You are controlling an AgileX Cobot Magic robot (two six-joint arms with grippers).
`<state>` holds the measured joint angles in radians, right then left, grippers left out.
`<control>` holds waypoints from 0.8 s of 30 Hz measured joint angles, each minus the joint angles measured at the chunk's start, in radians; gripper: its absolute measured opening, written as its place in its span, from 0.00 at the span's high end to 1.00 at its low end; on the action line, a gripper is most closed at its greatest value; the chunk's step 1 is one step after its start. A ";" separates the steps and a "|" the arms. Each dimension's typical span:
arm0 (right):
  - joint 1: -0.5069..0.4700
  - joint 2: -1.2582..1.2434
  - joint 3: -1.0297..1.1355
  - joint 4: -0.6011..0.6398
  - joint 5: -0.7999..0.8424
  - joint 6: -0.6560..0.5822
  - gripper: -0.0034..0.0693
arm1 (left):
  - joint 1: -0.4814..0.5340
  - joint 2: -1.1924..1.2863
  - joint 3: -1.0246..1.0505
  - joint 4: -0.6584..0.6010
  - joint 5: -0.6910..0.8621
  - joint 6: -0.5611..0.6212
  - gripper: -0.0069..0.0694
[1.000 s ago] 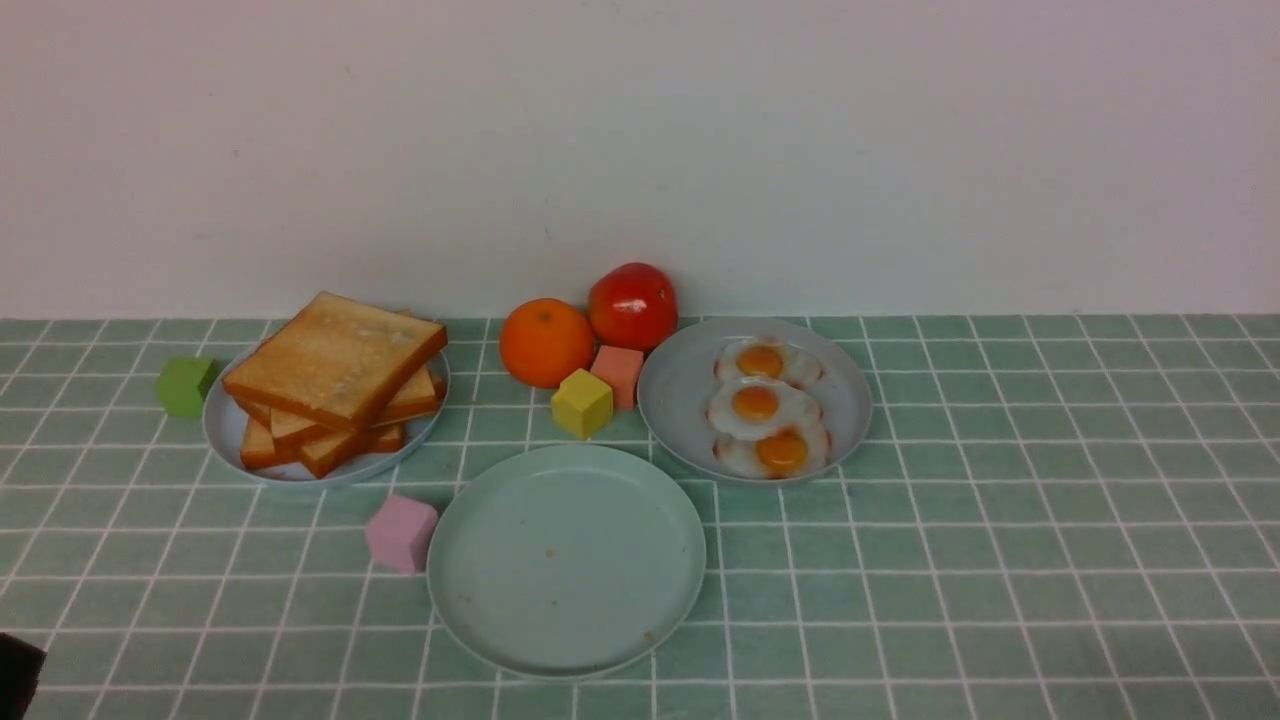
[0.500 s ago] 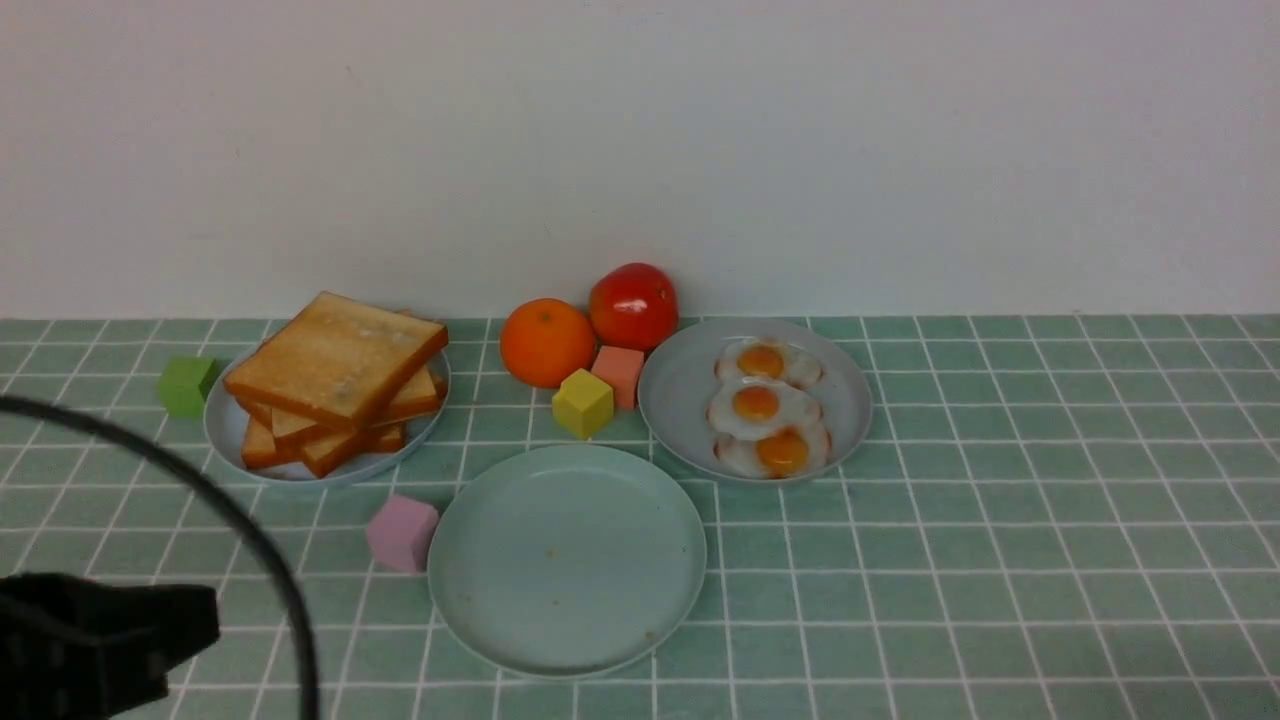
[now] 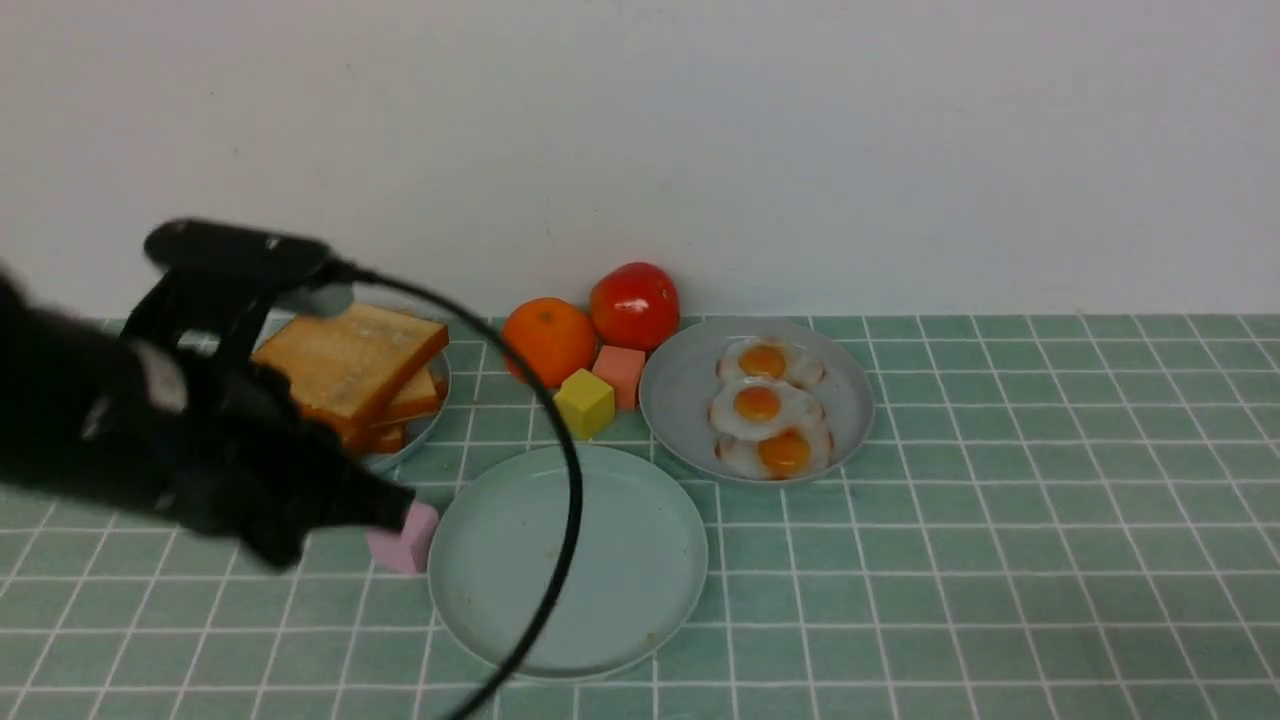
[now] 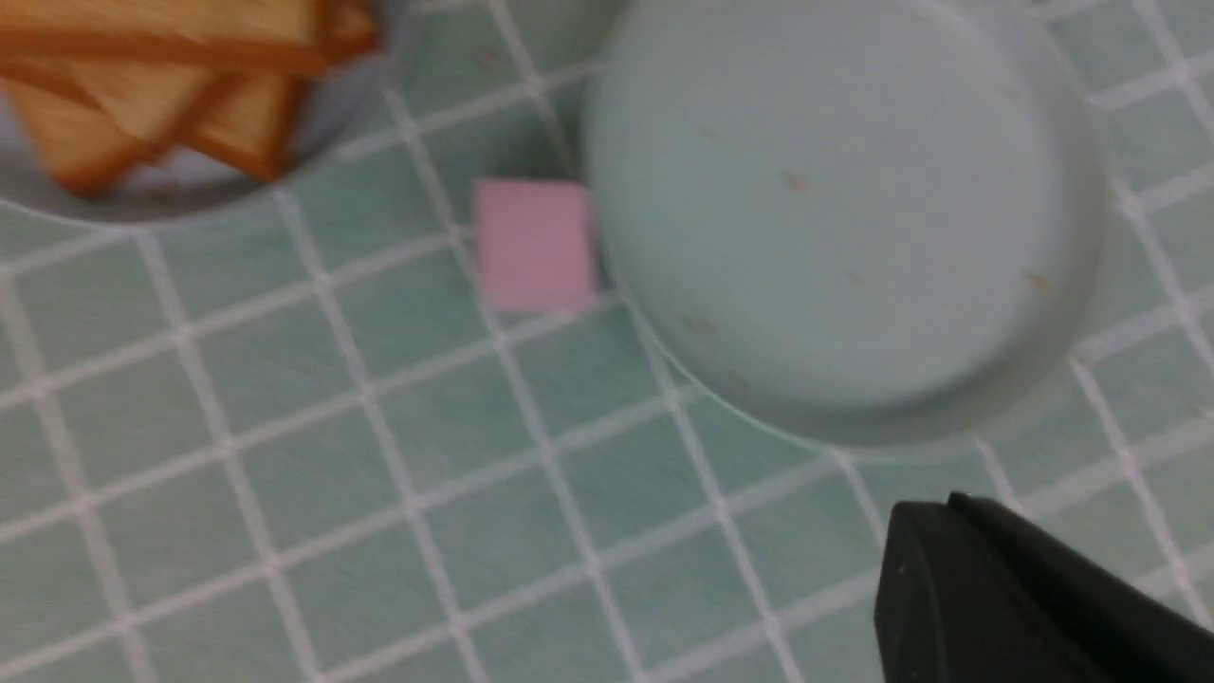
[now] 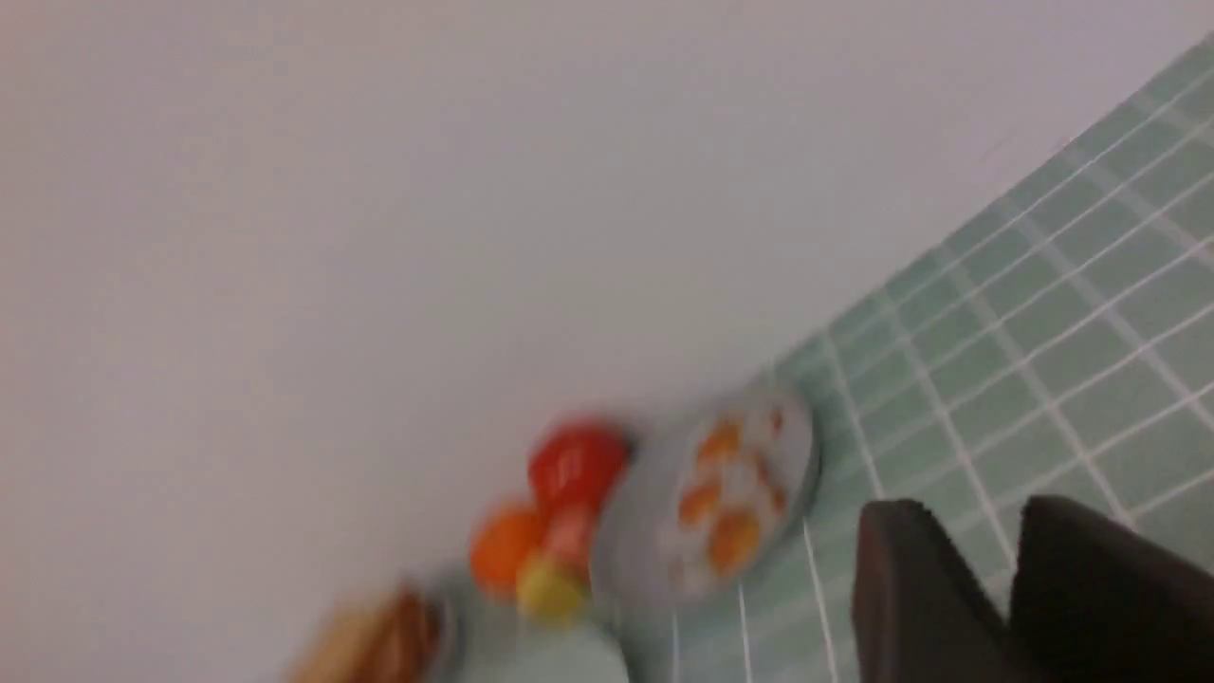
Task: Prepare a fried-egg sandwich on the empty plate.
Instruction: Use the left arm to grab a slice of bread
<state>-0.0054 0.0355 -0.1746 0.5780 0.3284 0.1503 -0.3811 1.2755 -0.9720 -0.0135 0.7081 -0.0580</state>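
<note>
The black left arm (image 3: 150,430) reaches in over the green-tiled desk (image 3: 1000,560) from the left of the pale mint-green round plate (image 3: 640,540), blurred. Its tip is well above the desk and in the front view overlaps the pink cube (image 3: 408,542), which sits just beside that plate's left rim. The left jaws are closed, with nothing in them. A black cable (image 3: 572,480) arcs from the top of the arm across the plate's left half.

The right arm is out of the front view. In its blurred wrist view the right jaws stand slightly apart, with only tiles in the gap.

The mint plate holds only a few brown specks. Behind it to the left, a stack of square golden-brown toast slices (image 3: 350,360) lies flat on a smaller grey-blue plate (image 3: 425,425), edges oblique to the tile lines; the arm hides that plate's near side. Behind it to the right, three white fried eggs with orange yolks (image 3: 758,402) lie on a second grey-blue plate (image 3: 680,390), in a row running far to near.

Directly behind the mint plate, between the two smaller plates, cluster a yellow cube (image 3: 583,402), a salmon cube (image 3: 620,372), an orange (image 3: 545,340) and a red tomato (image 3: 633,303). Open tiles stretch to the right of the mint plate.
</note>
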 joint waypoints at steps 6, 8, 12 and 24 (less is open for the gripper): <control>0.036 0.328 -0.467 -0.152 0.576 -0.298 0.93 | 0.069 0.247 -0.206 0.074 0.029 -0.046 0.93; 0.052 0.433 -0.585 -0.176 0.703 -0.353 0.95 | 0.113 0.336 -0.272 0.076 0.029 -0.046 0.93; 0.139 0.570 -0.711 -0.184 0.781 -0.378 0.95 | 0.176 0.468 -0.389 0.088 0.025 -0.017 0.90; 0.235 0.616 -0.727 -0.189 0.728 -0.384 0.95 | 0.192 0.681 -0.497 0.128 -0.138 0.116 0.41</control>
<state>0.2292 0.6518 -0.9013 0.3886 1.0563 -0.2332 -0.1886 1.9564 -1.4690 0.1141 0.5701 0.0580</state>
